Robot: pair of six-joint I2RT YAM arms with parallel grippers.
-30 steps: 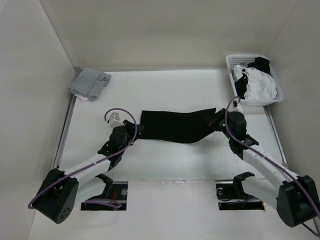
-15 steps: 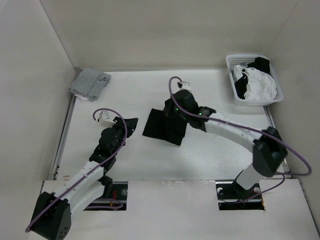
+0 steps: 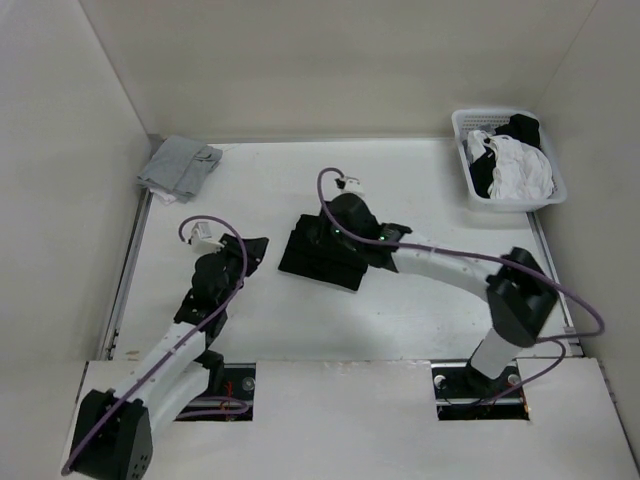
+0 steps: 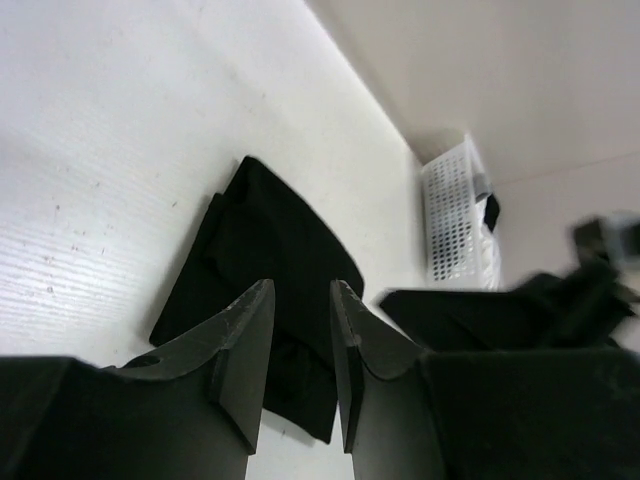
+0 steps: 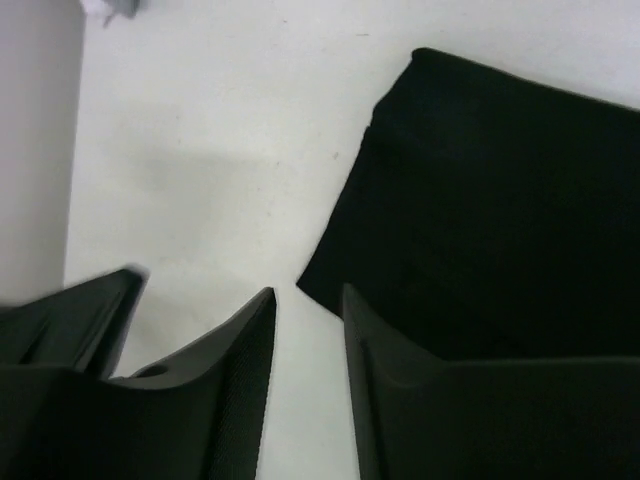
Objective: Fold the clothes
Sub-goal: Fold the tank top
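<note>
Left fingers (image 4: 240,345): near-left of the worktop (image 3: 300,320), a narrow gap between them, nothing in it. They point toward the black garment (image 3: 322,262) and stop short of it, with bare worktop between the tips and the cloth. In the left wrist view the garment lies just beyond the tips, ahead.

Black garment: mid-worktop, folded into a compact, roughly rectangular block lying flat. Long axis roughly left to right and skewed, the right end a little nearer the arm bases. The left edge faces the left fingers.

Right arm (image 3: 450,265): reaches in from the near right, across to the garment's far-left part. Right fingers (image 5: 235,350): apart, nothing held, white worktop showing in the gap. In the right wrist view the garment's corner sits just at the gap between the tips, and the rest of the cloth spreads ahead and to the right.

Far left corner: grey cloth (image 3: 178,165), folded flat. Far right: white basket (image 3: 458,122) with white and black laundry, well apart from the garment.
</note>
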